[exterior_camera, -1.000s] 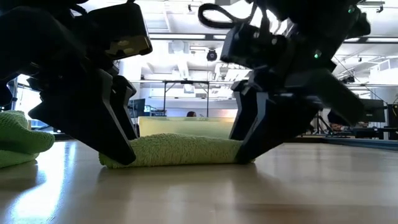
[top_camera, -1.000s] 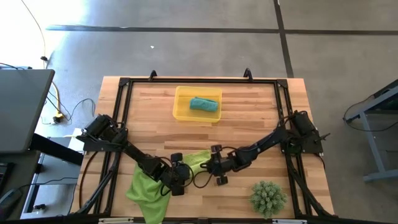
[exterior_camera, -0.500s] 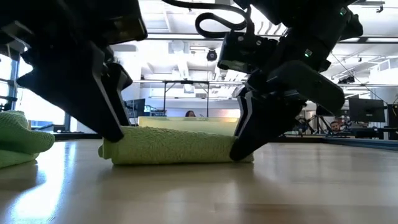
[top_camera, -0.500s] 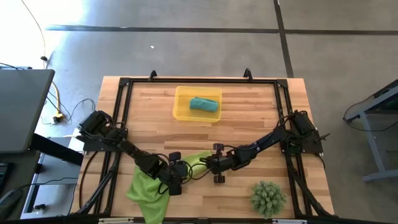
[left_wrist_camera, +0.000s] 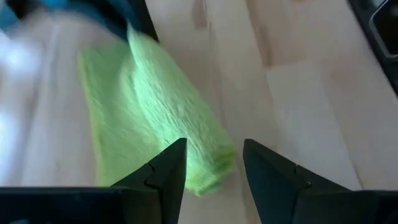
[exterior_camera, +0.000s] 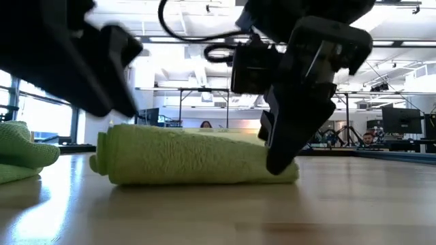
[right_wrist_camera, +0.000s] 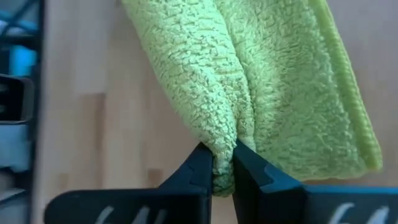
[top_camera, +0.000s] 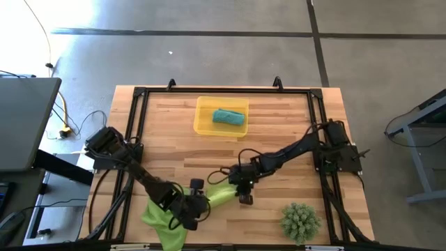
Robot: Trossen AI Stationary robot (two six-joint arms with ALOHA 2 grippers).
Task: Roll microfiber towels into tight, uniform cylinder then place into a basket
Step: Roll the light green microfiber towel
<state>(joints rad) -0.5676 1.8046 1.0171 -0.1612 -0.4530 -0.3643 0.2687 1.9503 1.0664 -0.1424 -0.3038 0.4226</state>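
Observation:
A lime-green microfiber towel (top_camera: 219, 194), rolled up, lies lengthwise on the table near its middle front. My right gripper (top_camera: 235, 184) is shut on the roll's right end. My left gripper (left_wrist_camera: 211, 167) stands open just off the roll's other end (left_wrist_camera: 208, 171) and raised above the table (exterior_camera: 102, 61); it touches nothing. A second lime-green towel (top_camera: 162, 217) lies crumpled at the near left and partly hangs over the table's edge. A teal towel (top_camera: 228, 116), rolled, lies in the yellow basket (top_camera: 203, 125) at the far middle. My right gripper pinches a raised fold of the roll (right_wrist_camera: 225, 158) between its two fingertips (right_wrist_camera: 202, 163), at the roll's right end. The fingers come down on it from above, slanting from the table's right (exterior_camera: 283, 156). The roll rests on the table along its whole length.
A spiky green ball-shaped plant (top_camera: 301, 220) stands at the near right. A black frame (top_camera: 139, 94) runs around the tabletop. In the low view, desks and a person show in the room beyond the table.
My right gripper has shut on the roll's right end. My left gripper has drawn back toward the near left and risen off the roll, staying open. The roll has come nearer the table's front edge and now lies aslant.

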